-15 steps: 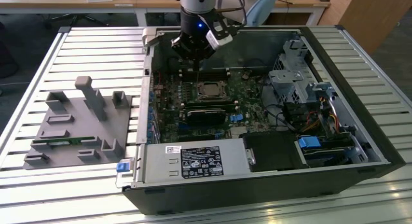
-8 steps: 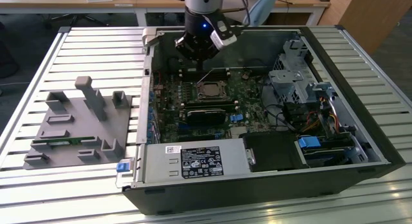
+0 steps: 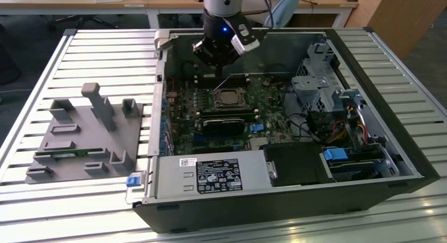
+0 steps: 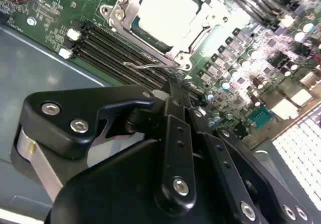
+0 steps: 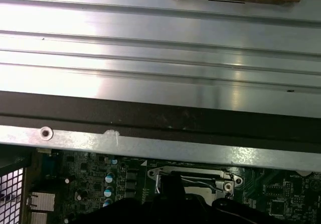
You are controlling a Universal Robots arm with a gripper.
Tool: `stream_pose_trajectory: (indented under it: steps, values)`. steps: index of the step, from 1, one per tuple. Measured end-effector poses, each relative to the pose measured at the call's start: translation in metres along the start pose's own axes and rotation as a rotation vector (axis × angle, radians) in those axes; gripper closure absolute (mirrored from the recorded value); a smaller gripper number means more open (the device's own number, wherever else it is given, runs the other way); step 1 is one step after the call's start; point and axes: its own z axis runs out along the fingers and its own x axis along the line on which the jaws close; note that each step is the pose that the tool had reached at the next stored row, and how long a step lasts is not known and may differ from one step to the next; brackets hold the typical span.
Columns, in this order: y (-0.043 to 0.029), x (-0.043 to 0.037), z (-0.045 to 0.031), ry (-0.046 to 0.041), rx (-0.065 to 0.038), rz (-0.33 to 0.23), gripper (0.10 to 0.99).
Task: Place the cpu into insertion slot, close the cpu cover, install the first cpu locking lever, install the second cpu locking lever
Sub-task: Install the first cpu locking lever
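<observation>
The cpu (image 4: 165,8) lies flat in the insertion slot (image 3: 227,99) on the green board, its silvery face up. The cpu cover (image 4: 208,20) is down around it as a metal frame. A thin wire locking lever (image 4: 150,65) sticks out along the socket's edge, unlatched, and its end is a little to the side of the tips of my gripper (image 4: 173,86). The two black fingers are pressed together with nothing between them. In the exterior view my gripper (image 3: 219,70) hangs just behind the socket, inside the open computer case. The socket (image 5: 193,180) also appears in the first wrist view.
Long black memory slots (image 4: 115,45) run beside the socket. The case wall (image 5: 150,118) rises close behind the gripper. A drive cage (image 3: 317,91) and cables fill the exterior view's right. A power supply (image 3: 209,175) sits in front. A grey fixture tray (image 3: 84,138) lies outside the case.
</observation>
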Motion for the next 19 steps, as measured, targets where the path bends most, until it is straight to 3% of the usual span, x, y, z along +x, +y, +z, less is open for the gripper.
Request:
stream_pose_trajectory:
  steps: [5, 13, 16, 19]
  values:
    - [-0.0002, -0.001, 0.0033, -0.0033, -0.013, 0.002, 0.98]
    - [-0.0006, -0.0078, 0.0074, -0.0036, -0.014, 0.002, 0.98]
    - [-0.0006, -0.0086, 0.0088, -0.005, -0.036, 0.002, 0.98]
    - [-0.0007, -0.0092, 0.0097, -0.0051, -0.036, 0.004, 0.98]
